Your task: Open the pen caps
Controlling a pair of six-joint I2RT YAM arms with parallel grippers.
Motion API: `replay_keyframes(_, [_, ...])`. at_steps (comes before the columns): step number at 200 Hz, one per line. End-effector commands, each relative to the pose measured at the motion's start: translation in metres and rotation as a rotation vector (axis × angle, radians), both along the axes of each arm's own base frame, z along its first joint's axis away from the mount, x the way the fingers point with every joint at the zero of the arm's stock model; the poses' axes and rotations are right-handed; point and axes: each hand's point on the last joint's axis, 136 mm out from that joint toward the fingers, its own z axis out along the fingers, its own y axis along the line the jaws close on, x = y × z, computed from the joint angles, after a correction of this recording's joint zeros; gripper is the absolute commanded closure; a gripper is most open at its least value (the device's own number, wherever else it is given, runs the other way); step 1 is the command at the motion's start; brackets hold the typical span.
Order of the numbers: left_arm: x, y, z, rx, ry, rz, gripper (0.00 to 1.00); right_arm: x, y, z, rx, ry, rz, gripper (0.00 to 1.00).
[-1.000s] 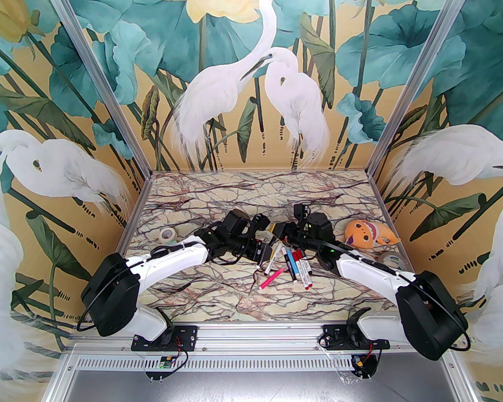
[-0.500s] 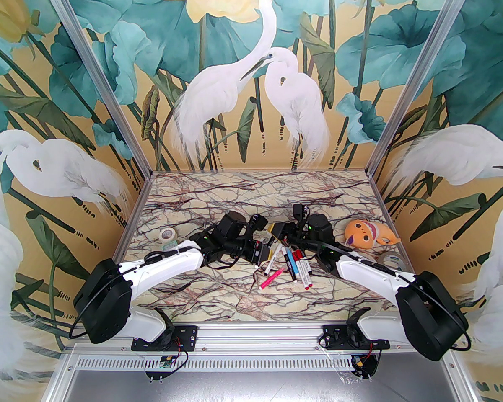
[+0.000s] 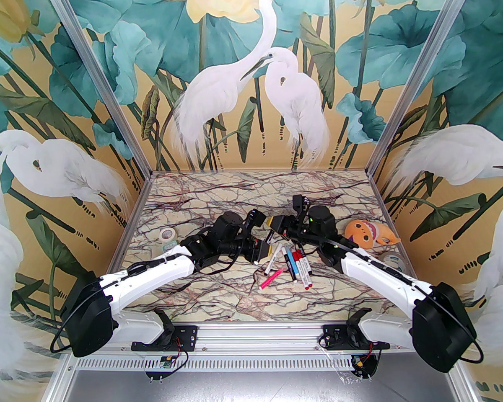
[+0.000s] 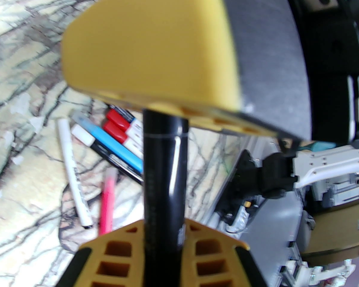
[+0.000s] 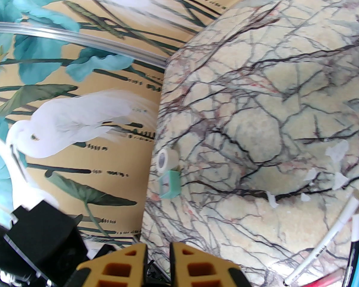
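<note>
left end effector (image 4: 164, 244) clamps black pen (image 4: 164, 172); right end effector (image 5: 157, 263) is pinched narrow on its black cap (image 4: 165, 126). Uncapping step. Next: straight axial pull, no bending.

A blurry yellow finger (image 4: 149, 46) of the right gripper (image 3: 271, 224) hides the top end of the black pen (image 4: 164, 172). Its lower end runs off the picture. Other pens (image 5: 323, 239) are cut off too.
</note>
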Motion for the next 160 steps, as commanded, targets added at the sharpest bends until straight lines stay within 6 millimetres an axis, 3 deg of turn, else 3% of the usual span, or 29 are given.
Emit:
replay_keyframes(1, [-0.008, 0.025, -0.026, 0.176, -0.003, 0.024, 0.90, 0.030, -0.031, 0.010, -0.072, 0.002, -0.202, 0.95])
replay_keyframes(50, [-0.027, 0.022, -0.007, 0.073, 0.036, -0.040, 0.92, 0.035, -0.022, 0.040, -0.018, -0.126, -0.125, 0.95])
replay_keyframes(92, [-0.033, 0.021, 0.011, -0.074, 0.076, -0.062, 0.93, 0.026, -0.011, 0.071, 0.073, -0.266, -0.008, 0.95])
replay_keyframes(119, [-0.026, 0.031, 0.017, -0.093, 0.051, -0.012, 0.94, 0.027, -0.016, 0.072, 0.055, -0.272, -0.036, 0.95])
replay_keyframes(160, [-0.020, 0.039, 0.010, -0.041, 0.007, 0.027, 0.94, 0.042, -0.032, 0.054, -0.001, -0.157, -0.170, 0.95])
